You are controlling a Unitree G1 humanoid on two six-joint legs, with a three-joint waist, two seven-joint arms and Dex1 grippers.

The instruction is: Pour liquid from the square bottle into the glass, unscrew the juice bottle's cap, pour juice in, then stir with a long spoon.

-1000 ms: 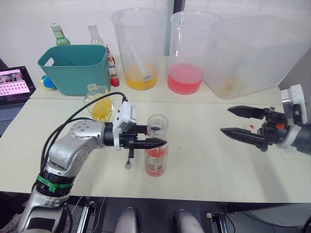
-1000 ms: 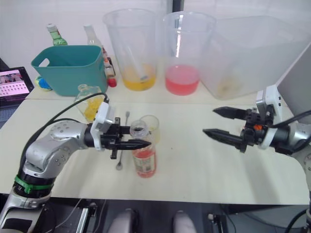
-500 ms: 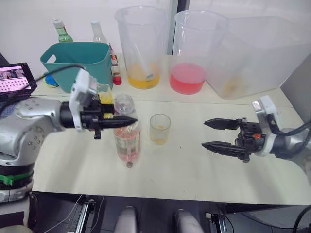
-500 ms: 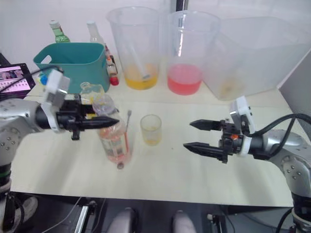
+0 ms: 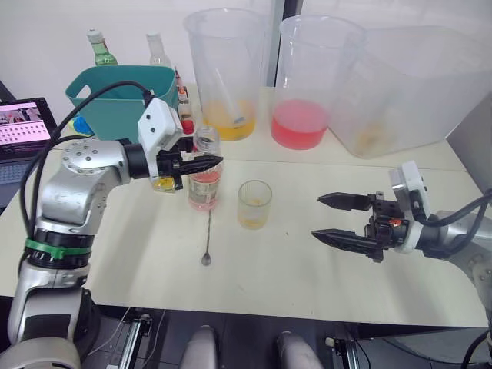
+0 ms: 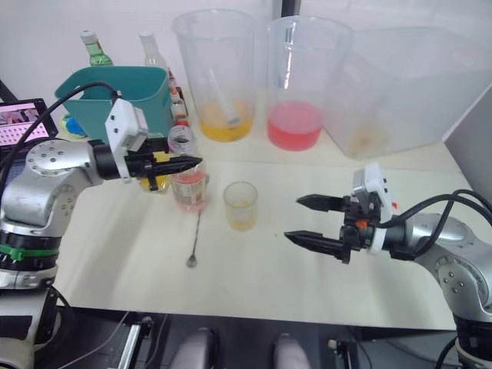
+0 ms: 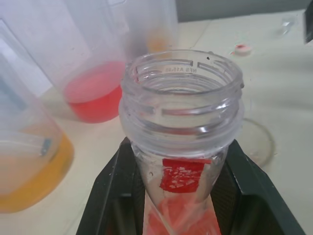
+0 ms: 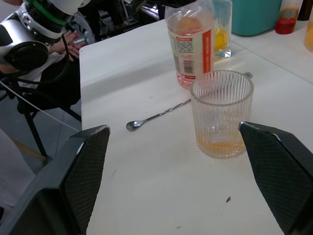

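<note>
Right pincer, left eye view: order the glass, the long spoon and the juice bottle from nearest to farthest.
1. Glass, toward the robot's left of the right pincer.
2. Long spoon, flat on the table beyond the glass.
3. Juice bottle, held by the left pincer.
Spoon and bottle are close; the bottle is slightly farther.

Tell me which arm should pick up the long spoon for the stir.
Probably right. The right tool hangs open and empty beside the glass, while the left tool is shut on the uncapped juice bottle. The long spoon lies flat on the table between the two, nearer the bottle.
</note>
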